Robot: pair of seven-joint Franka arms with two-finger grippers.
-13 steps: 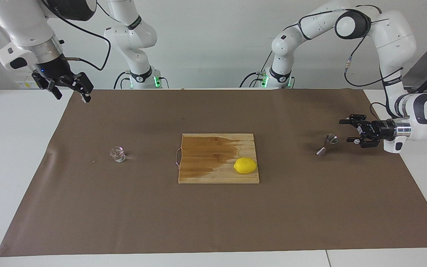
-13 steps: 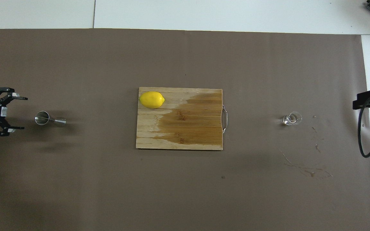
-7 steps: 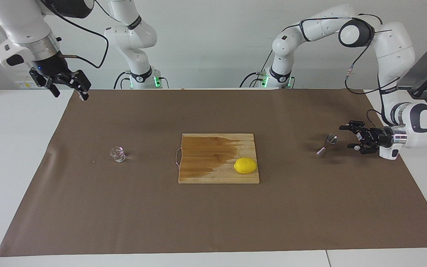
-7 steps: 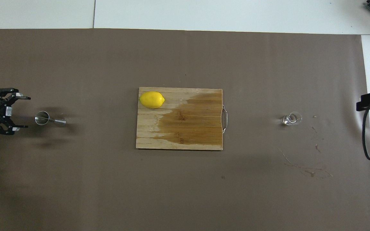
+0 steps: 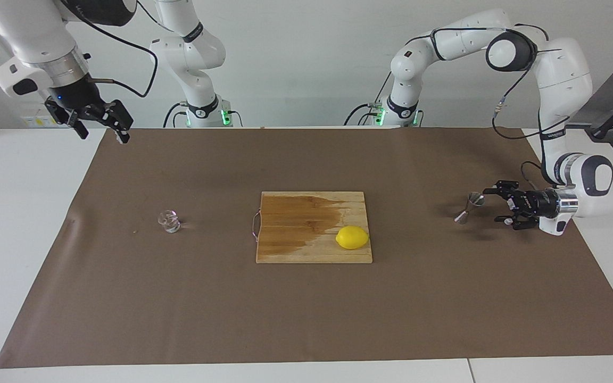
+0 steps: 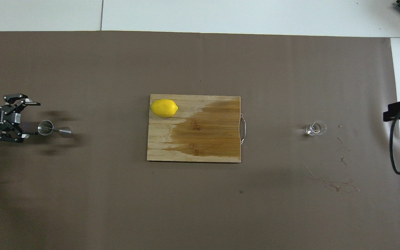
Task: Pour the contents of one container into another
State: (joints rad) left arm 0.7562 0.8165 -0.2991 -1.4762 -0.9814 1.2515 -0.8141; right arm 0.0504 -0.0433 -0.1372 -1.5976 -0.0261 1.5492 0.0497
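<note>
The small clear glass cup (image 5: 169,221) stands on the brown mat toward the right arm's end of the table; it also shows in the overhead view (image 6: 314,128). The silver hourglass jigger (image 5: 470,208) stands upright toward the left arm's end (image 6: 52,128). My left gripper (image 5: 499,203) is low, turned sideways and open, its fingertips just beside the jigger's rim, the jigger not between them (image 6: 33,118). My right gripper (image 5: 101,129) is open and empty, raised high over the mat's edge, well apart from the glass cup.
A wooden cutting board (image 5: 296,250) with a dark wet patch lies mid-table, a yellow lemon (image 5: 352,237) on its corner. Dried spill marks (image 6: 332,182) stain the brown mat (image 5: 306,319) near the glass cup.
My left gripper has come down and moved in toward the jigger, its fingers still fully spread. My right gripper has shifted only slightly, staying high.
</note>
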